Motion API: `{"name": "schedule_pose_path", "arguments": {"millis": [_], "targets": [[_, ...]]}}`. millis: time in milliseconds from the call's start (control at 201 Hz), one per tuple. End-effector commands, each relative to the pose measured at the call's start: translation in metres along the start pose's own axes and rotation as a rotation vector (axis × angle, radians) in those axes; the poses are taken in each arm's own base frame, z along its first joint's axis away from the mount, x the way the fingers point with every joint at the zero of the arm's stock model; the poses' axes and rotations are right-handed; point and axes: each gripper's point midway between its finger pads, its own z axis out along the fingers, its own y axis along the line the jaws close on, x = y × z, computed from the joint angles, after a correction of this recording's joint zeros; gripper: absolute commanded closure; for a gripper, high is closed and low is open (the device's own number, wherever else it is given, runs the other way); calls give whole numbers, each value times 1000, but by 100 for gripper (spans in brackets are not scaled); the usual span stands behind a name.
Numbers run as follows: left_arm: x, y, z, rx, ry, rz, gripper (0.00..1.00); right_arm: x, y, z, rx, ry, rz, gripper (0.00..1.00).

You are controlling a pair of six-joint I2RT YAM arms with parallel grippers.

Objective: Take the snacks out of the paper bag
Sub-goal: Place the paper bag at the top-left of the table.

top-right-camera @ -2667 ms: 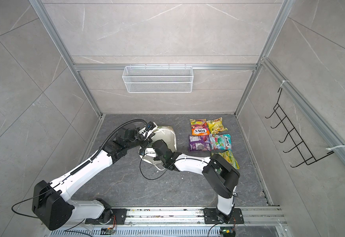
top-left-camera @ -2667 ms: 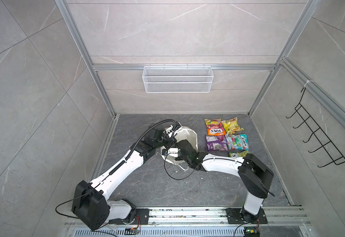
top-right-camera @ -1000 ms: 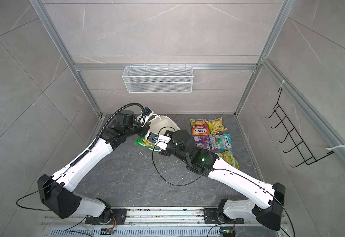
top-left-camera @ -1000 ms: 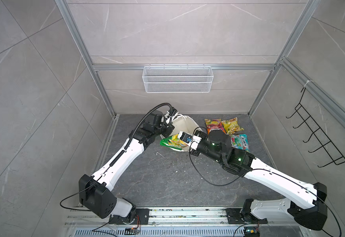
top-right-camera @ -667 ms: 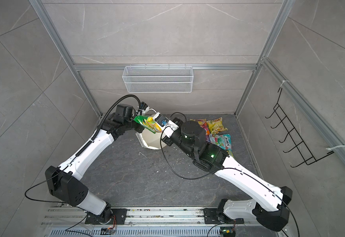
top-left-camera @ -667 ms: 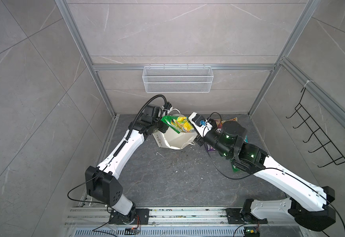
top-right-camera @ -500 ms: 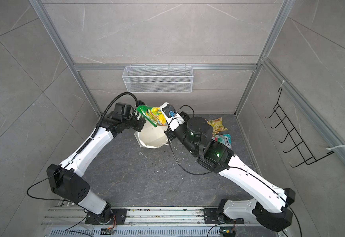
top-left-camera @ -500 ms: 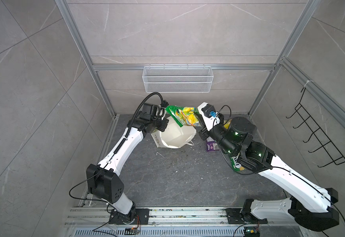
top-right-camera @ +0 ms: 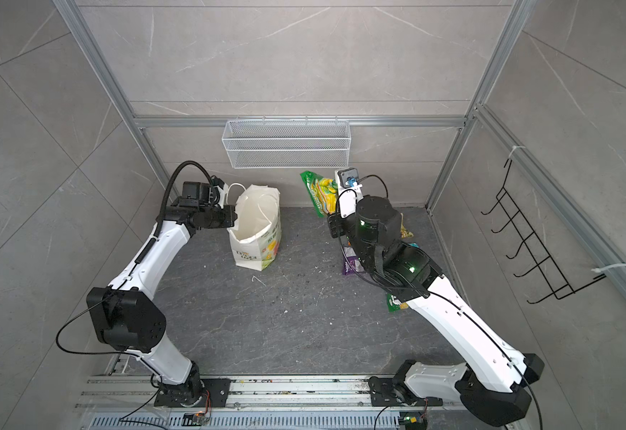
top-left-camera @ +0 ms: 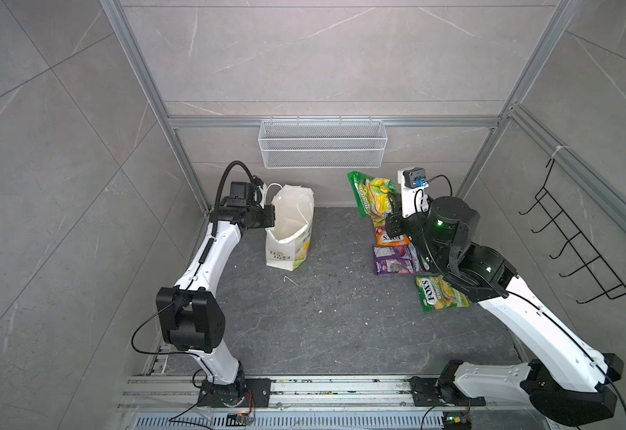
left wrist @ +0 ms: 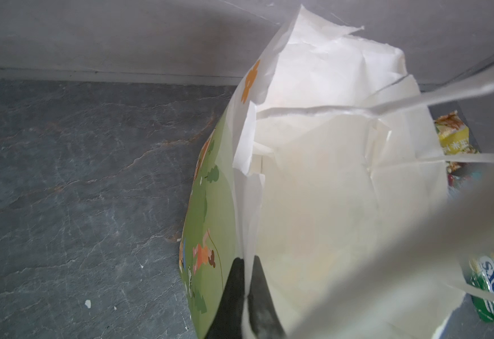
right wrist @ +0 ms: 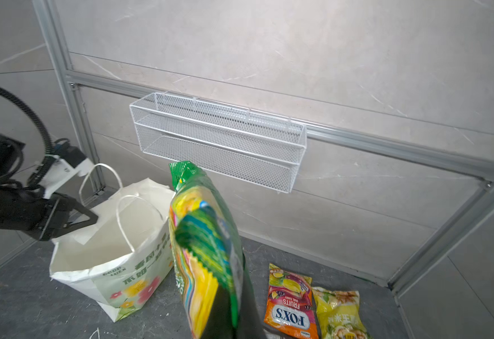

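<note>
The paper bag (top-left-camera: 291, 227) (top-right-camera: 257, 231) stands upright and open at the back left. My left gripper (top-left-camera: 271, 219) (left wrist: 247, 281) is shut on its near rim, one finger inside and one outside. The bag's white inside (left wrist: 328, 190) shows no packet. My right gripper (top-left-camera: 391, 219) (right wrist: 237, 308) is shut on a green-yellow snack packet (top-left-camera: 372, 195) (right wrist: 204, 249), held upright in the air right of the bag. On the floor below it lie an orange FOX'S packet (top-left-camera: 391, 238) (right wrist: 291, 302), a purple one (top-left-camera: 393, 260), a yellow one (right wrist: 338, 314) and a green FOX'S one (top-left-camera: 439, 294).
A white wire-mesh basket (top-left-camera: 322, 149) hangs on the back wall above the floor. A black hook rack (top-left-camera: 579, 242) is fixed to the right wall. Metal frame posts stand in the back corners, and the arms' base rail (top-left-camera: 304, 387) runs along the front.
My right gripper has drawn the green-yellow packet out of the bag and carried it up and right. My left gripper has taken the bag left and set it upright.
</note>
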Motion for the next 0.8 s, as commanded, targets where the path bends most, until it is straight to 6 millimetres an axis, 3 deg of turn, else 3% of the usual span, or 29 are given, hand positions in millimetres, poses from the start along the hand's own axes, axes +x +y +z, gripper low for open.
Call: {"name": "schedule_pose_path", "arguments": {"millis": [0,204,348,538,607,687,792], "targets": [[-1,14,1,-5,8,-109,100,-5,-20,-9,28,-4,107,100],[13,18,14,10,34,-165,100,19,-31,-6,60,55,120,100],[14,27,11,7,21,-203,100,44,-39,-3,70,127,155,100],[9,15,5,63,16,-193,100,83,-40,2,33,236,225,100],[8,14,3,63,15,-177,81,96,-39,6,13,267,252,100],[6,13,-1,60,12,-156,66,108,-34,12,-13,300,267,100],[0,11,-11,59,-14,-135,53,121,-32,21,-24,337,275,100]]}}
